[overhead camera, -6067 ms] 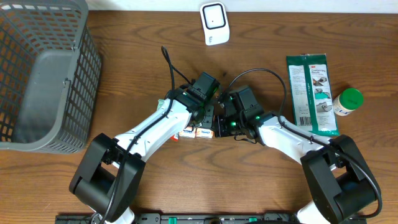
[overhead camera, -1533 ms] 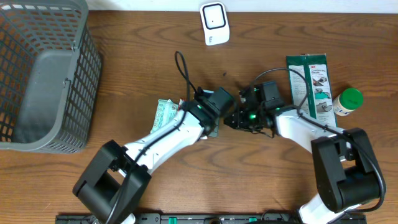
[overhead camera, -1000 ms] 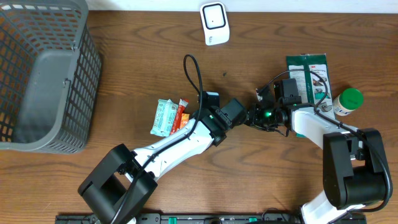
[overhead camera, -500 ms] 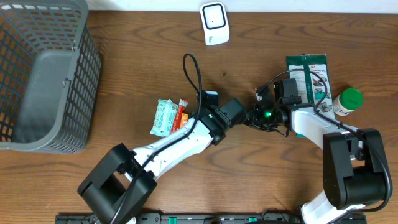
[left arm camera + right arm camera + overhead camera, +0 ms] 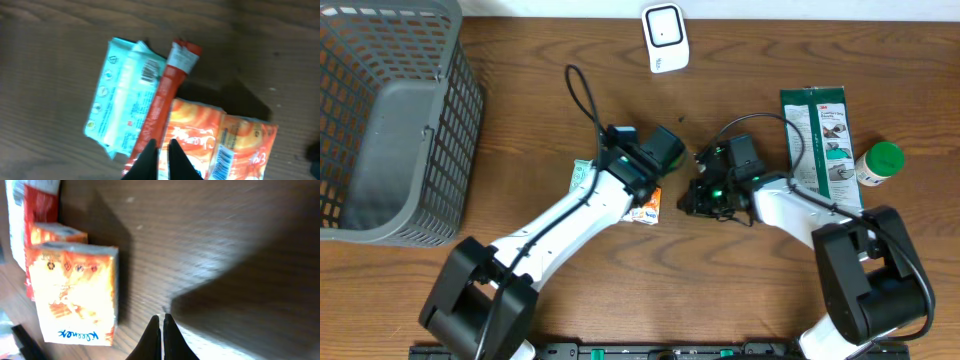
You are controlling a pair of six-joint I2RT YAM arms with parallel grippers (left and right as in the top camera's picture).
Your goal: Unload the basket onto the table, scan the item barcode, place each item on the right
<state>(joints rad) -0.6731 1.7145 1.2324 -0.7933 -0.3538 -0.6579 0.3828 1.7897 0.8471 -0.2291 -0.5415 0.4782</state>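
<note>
Four items lie together mid-table: a light-blue tissue pack, a red-orange stick sachet, and two orange Kleenex packs. Barcodes face up on the blue pack and on one Kleenex pack. My left gripper hovers over the sachet and the Kleenex packs, shut, and nothing shows between its fingers. To the right of the Kleenex packs, my right gripper is shut and empty over bare wood. The white scanner stands at the back edge.
A grey mesh basket fills the far left. A green wipes pack and a green-capped bottle lie at the right. Bare wood runs between the packs and the scanner.
The left arm has swung back left over the packs and its jaws have closed. The right arm has moved left toward the Kleenex packs and is fully shut.
</note>
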